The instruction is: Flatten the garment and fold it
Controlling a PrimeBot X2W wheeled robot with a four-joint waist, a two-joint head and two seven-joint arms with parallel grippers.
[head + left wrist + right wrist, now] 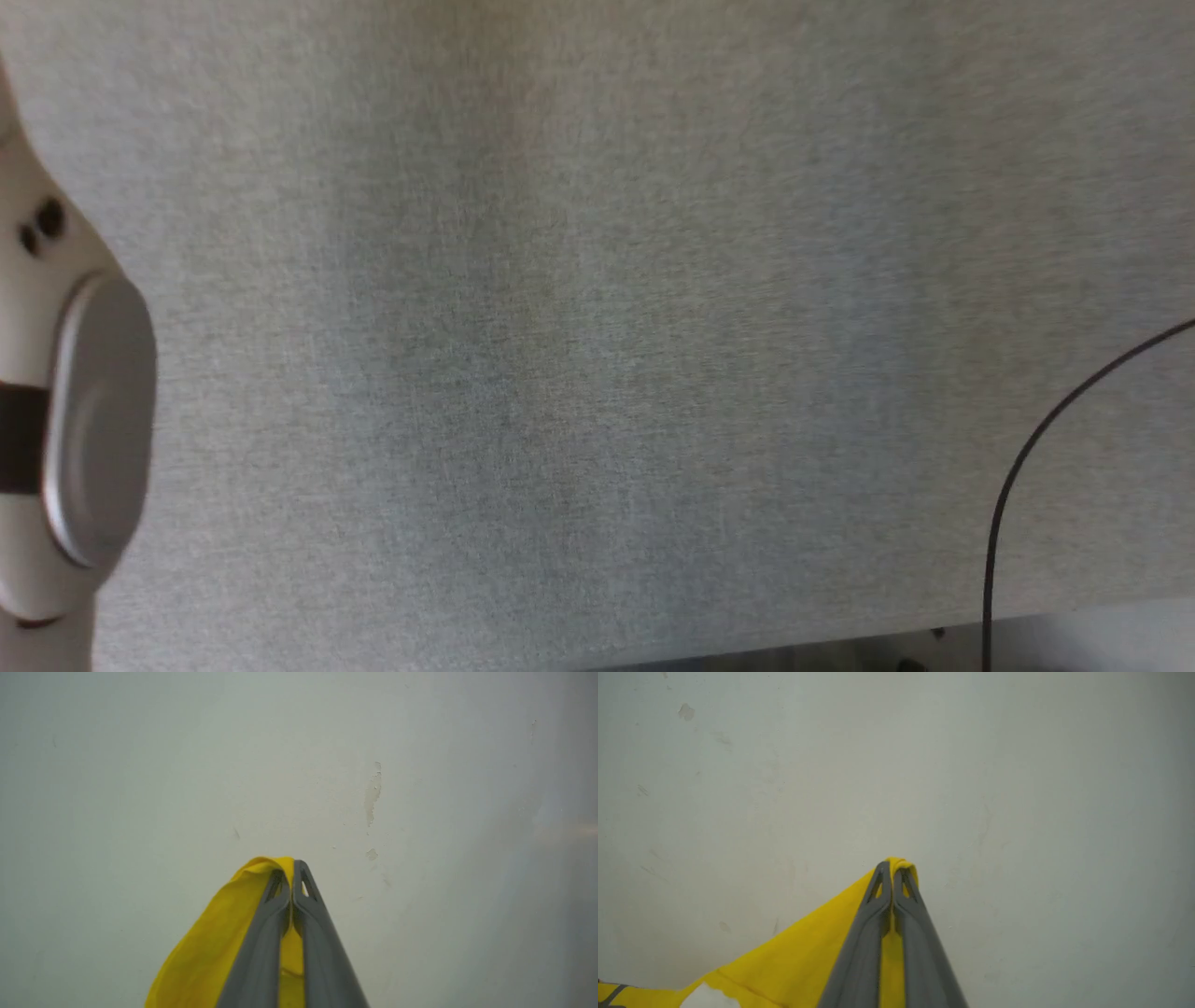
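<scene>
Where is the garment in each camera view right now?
Head view: grey surface, pale forearm at left edge, cable at right.
Left wrist view: garment bottom centre-left, pinched in the shut left gripper.
Right wrist view: garment bottom left to centre, pinched in the shut right gripper.
Shared landmark: pale scuffed wall behind both wrist views.

There are two tools, one left tool (293, 864) and one right tool (893, 863). Each has two long grey fingers (259, 947), four in all. There is one yellow garment (205, 952), seen in both wrist views. In the right wrist view it bears one white patch (710, 998) and one black stripe (614, 993). The head view gives one grey cloth surface (597, 327), one black cable (1004, 504) and one pale arm joint (37, 308) with one round silver cap (103, 420). The wall (140, 765) in the left wrist view carries two chipped paint spots (372, 793).
</scene>
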